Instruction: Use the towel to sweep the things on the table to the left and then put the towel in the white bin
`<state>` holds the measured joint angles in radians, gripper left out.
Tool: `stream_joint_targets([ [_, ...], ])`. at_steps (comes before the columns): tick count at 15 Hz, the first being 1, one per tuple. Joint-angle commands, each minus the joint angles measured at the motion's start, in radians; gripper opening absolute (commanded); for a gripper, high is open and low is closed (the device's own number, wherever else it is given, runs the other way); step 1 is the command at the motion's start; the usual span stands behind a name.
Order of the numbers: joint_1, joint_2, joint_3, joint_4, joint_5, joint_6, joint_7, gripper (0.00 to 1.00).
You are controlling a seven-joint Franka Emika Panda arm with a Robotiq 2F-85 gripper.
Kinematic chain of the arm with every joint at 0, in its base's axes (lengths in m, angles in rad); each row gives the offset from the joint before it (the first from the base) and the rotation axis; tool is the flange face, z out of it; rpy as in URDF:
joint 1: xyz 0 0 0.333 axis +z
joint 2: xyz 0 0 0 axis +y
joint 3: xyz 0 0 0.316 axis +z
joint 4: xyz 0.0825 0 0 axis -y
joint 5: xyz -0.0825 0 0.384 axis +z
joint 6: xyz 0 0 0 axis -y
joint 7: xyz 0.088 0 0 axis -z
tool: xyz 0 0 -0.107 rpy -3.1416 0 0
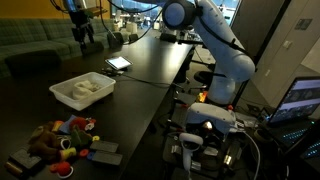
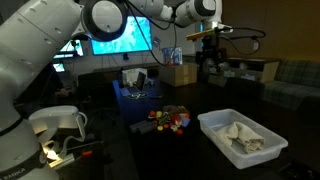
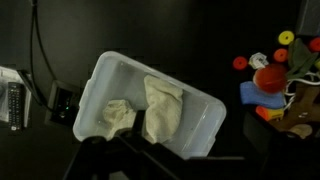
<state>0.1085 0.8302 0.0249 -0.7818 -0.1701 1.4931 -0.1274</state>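
Note:
The cream towel (image 3: 160, 105) lies crumpled inside the white bin (image 3: 110, 62), directly below the wrist camera. The bin with the towel in it shows in both exterior views (image 1: 62, 97) (image 2: 212, 124), standing on the dark table. My gripper (image 1: 80, 35) (image 2: 208, 55) hangs high above the table and holds nothing. Its dark fingers (image 3: 150, 165) fill the bottom of the wrist view and look open. A pile of colourful toys (image 1: 62, 135) (image 2: 170, 118) (image 3: 270, 75) lies next to the bin.
A flat device (image 1: 118, 62) lies on the table beyond the bin. A small white-and-black device (image 3: 12, 95) lies at the left edge of the wrist view. Monitors, boxes and cables (image 2: 125, 40) stand behind the table.

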Motion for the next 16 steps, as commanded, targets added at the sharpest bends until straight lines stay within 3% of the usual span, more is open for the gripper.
stream_joint_targets([
  [1,-0.017,-0.165,0.044,-0.242,0.054,-0.01,-0.014,1.0],
  [5,-0.045,-0.254,0.035,-0.429,0.091,0.022,0.014,1.0],
  [9,-0.083,-0.32,0.0,-0.624,0.077,0.16,0.048,1.0],
  [11,-0.117,-0.355,-0.016,-0.727,0.083,0.265,0.049,1.0],
  [16,-0.168,-0.408,-0.064,-0.944,0.051,0.662,0.054,1.0],
])
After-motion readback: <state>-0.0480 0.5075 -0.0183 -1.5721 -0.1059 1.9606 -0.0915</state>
